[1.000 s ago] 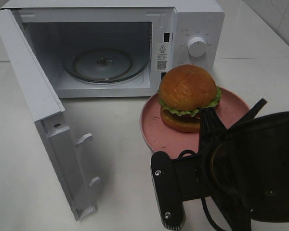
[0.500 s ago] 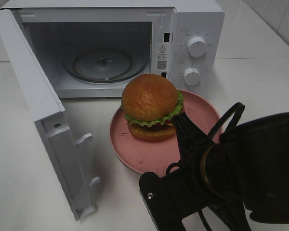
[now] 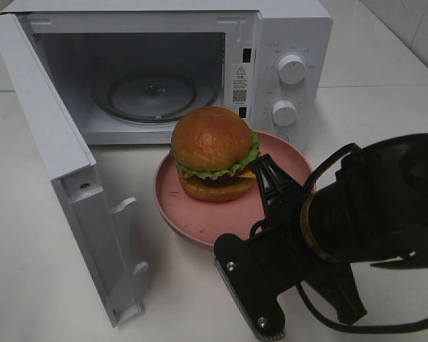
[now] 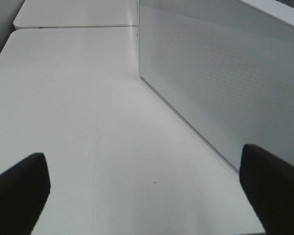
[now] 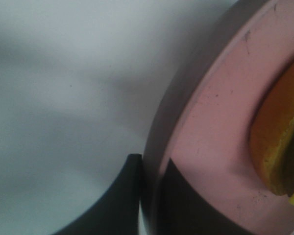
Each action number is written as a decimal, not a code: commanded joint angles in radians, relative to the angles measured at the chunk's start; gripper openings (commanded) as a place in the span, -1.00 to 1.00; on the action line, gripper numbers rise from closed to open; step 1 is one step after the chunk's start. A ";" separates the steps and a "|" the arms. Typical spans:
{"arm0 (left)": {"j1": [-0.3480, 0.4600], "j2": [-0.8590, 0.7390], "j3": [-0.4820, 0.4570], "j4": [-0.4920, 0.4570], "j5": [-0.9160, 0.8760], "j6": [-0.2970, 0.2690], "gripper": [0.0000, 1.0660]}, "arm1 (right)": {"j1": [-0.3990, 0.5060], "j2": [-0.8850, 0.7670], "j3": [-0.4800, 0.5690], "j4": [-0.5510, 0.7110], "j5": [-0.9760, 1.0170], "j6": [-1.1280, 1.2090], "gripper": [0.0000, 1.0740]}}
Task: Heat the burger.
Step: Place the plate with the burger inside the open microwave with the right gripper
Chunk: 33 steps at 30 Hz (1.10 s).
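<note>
Right, your right gripper (image 5: pixel 149 196) was pressed tight on the near rim of the pink plate (image 3: pixel 200 222). 1 finger lay on the pink inner face and 1 on the outer side, with the rim pinched between them. The burger (image 3: pixel 212 153) sat upright on that plate, a little toward its far side, with the bun top on and lettuce frilling out around the middle. In your right wrist view, the edge of the bottom bun (image 5: pixel 274 142) showed just beyond the fingers.

You had the plate just in front of the microwave (image 3: pixel 292 35), at the right end of the open cavity and below the 2 knobs (image 3: pixel 284 112). I couldn't tell whether it was resting on the table (image 3: pixel 43 299) or held just off it. The door (image 3: pixel 50 142) was swung wide to the left, and the glass turntable (image 3: pixel 153 92) lay inside.

Your left gripper (image 4: pixel 144 196) had its jaws spread wide, with only white tabletop between the 2 fingers. A white dotted panel (image 4: pixel 225 83) stood close on 1 side.
</note>
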 commanded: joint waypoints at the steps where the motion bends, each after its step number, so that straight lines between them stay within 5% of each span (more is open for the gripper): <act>1: -0.002 -0.001 0.003 -0.004 -0.002 -0.003 0.88 | -0.023 -0.008 -0.004 -0.040 -0.042 -0.047 -0.96; 9: -0.002 -0.001 0.003 -0.004 -0.002 -0.003 0.88 | -0.141 -0.008 -0.054 0.044 -0.088 -0.277 -0.96; 14: -0.002 -0.001 0.003 -0.004 -0.002 -0.003 0.88 | -0.198 -0.008 -0.133 0.298 -0.105 -0.614 -0.96; 17: -0.002 -0.001 0.003 -0.004 -0.002 -0.003 0.88 | -0.203 -0.008 -0.140 0.335 -0.104 -0.659 -0.96; 22: -0.002 -0.001 0.003 -0.004 -0.002 -0.003 0.88 | -0.269 -0.008 -0.207 0.621 -0.061 -0.949 -0.96; 33: -0.002 -0.001 0.003 -0.004 -0.002 -0.003 0.88 | -0.282 -0.008 -0.266 0.727 0.011 -1.066 -0.96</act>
